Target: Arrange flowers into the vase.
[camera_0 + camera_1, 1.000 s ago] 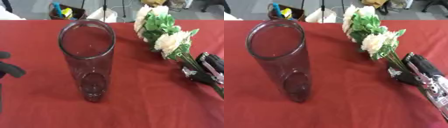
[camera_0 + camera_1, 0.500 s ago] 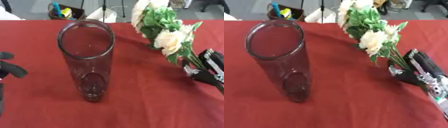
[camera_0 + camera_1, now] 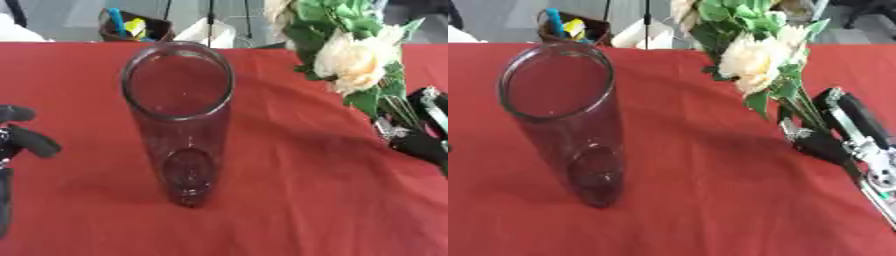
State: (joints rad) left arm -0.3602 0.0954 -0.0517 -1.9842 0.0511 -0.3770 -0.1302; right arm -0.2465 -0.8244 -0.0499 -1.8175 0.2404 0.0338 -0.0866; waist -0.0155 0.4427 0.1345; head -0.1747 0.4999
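No brand, label or writing can be read on anything in either view.

A tall clear glass vase (image 3: 179, 125) stands upright on the red tablecloth (image 3: 289, 200), left of the middle, with nothing in it. The flowers (image 3: 754, 60), cream blooms with green leaves, are to the right of the vase and well apart from it. Their heads are toward the far side, and the green stems (image 3: 805, 114) run down and nearer into the robot's right hand (image 3: 833, 137), whose fingers are curled round the lower stems. A dark shadow lies on the cloth beside that hand.

The left hand (image 3: 22, 137) shows at the left edge of the left eye view, near the vase but apart from it, touching nothing. Its dark fingers look curled, though only part of the hand is in view.

Beyond the far edge of the table sits a dark container (image 3: 131, 27) holding blue and yellow items, with something white (image 3: 206, 34) beside it.
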